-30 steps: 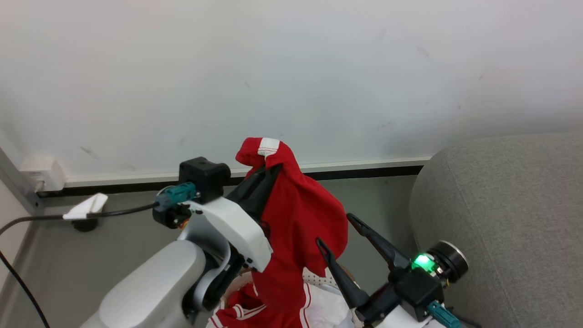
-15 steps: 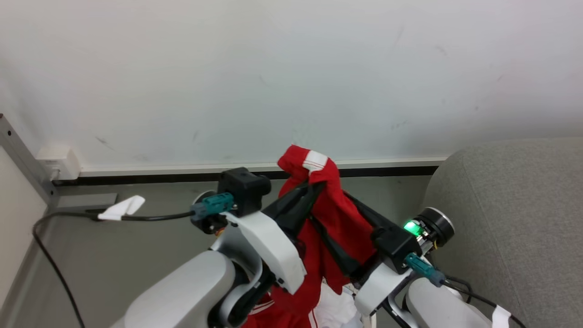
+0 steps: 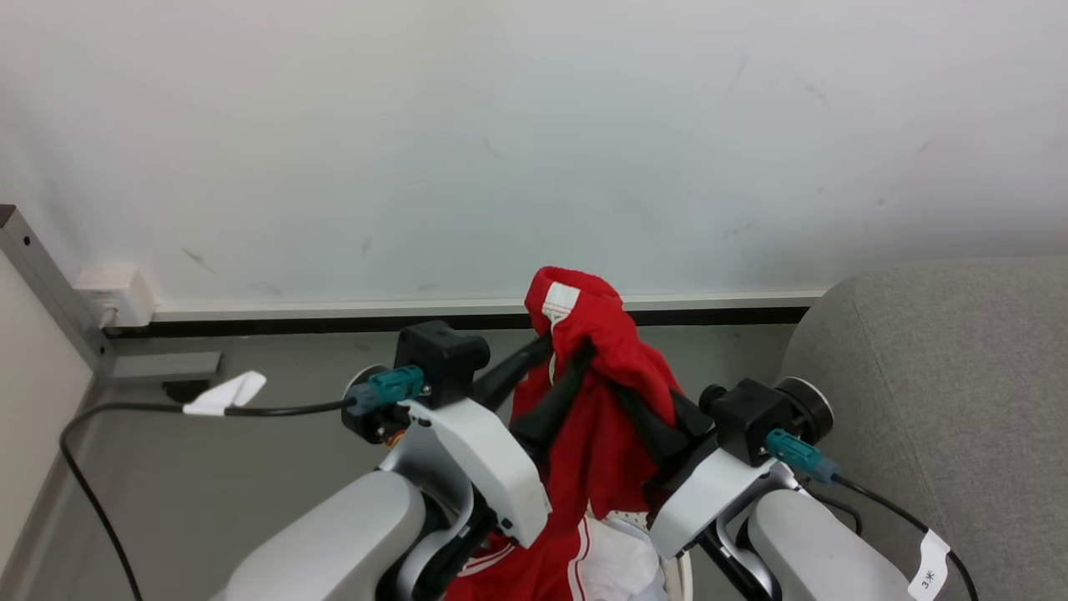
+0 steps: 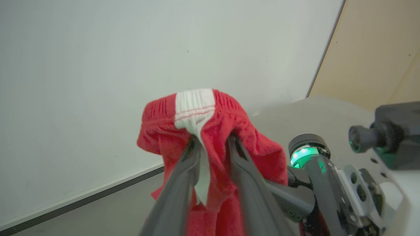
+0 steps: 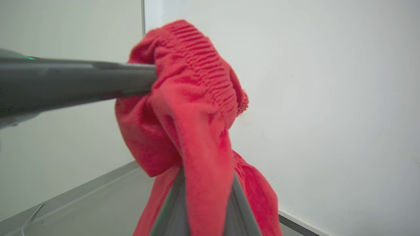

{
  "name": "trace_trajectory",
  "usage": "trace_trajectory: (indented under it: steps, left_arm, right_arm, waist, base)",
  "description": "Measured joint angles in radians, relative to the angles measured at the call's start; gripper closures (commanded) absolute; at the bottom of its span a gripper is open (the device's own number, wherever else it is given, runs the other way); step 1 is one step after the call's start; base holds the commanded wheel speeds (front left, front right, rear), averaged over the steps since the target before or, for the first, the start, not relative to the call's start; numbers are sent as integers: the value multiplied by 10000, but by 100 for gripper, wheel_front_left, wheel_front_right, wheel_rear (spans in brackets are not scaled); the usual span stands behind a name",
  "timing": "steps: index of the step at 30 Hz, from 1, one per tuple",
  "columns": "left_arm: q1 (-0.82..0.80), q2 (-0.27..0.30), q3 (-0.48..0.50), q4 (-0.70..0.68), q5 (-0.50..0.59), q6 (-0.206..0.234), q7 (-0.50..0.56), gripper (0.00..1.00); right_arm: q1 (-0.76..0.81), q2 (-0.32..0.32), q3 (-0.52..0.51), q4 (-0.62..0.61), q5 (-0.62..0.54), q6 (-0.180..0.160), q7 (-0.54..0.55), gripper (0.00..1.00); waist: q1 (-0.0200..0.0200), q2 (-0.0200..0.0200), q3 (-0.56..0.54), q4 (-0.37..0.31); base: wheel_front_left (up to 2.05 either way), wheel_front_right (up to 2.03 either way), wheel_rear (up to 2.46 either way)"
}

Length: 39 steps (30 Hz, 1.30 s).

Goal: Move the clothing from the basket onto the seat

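The mostly plain red garment (image 3: 601,401) with a white band hangs high in front of the wall, gripped from the right. My left gripper (image 3: 571,346) is opening at its top fold near the white band (image 4: 193,108). From the right, my right gripper (image 3: 624,382) is shut on the same cloth (image 5: 197,98), which hides its fingertips. The red-and-white striped garment (image 3: 576,563) lies below, at the bottom edge. A sliver of the perforated basket (image 3: 624,521) peeks out beside it. The grey seat (image 3: 943,392) stands at the right.
A white wall with a dark skirting strip (image 3: 334,321) runs across behind. A black cable (image 3: 125,413) with a white tag hangs in the air from my left wrist camera at the left, near a wall socket (image 3: 113,292). A beige panel (image 4: 377,49) rises beyond the sofa.
A second ago my right gripper stood open to the right of the hanging garment; it has moved in and shut on it. The head camera has shifted, so the whole scene has slid.
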Motion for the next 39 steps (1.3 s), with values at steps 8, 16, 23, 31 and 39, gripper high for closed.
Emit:
trace_trajectory:
  steps: [8,16,23,31,39]
  left_arm:
    - [263,77,-31,190,0,13,-230,0]
    - [442,188,-40,290,33,144,-481,0]
    - [623,213,-301,197,259,178,-656,0]
    - [826,-67,-706,79,385,146,-752,0]
    - [588,-113,-968,-199,771,29,-736,0]
  right_arm:
    - [177,2,-903,-86,-130,0,2,100]
    - [580,2,-1908,-420,-587,0,2,100]
    - [1127,2,-2525,-732,-1060,0,2,100]
    - [1828,-2,-3432,-1277,-1666,0,2,100]
    - [2295,-4,-4387,-2013,-2042,0,2,100]
  waist:
    - [0,0,-28,-70]
    - [0,-1,16,-384]
    - [0,0,199,-1060]
    - [0,0,536,-2117]
    - [0,0,1402,-2892]
  base:
    - [0,0,0]
    - [0,0,0]
    - [0,0,0]
    - [0,0,0]
    - [0,0,0]
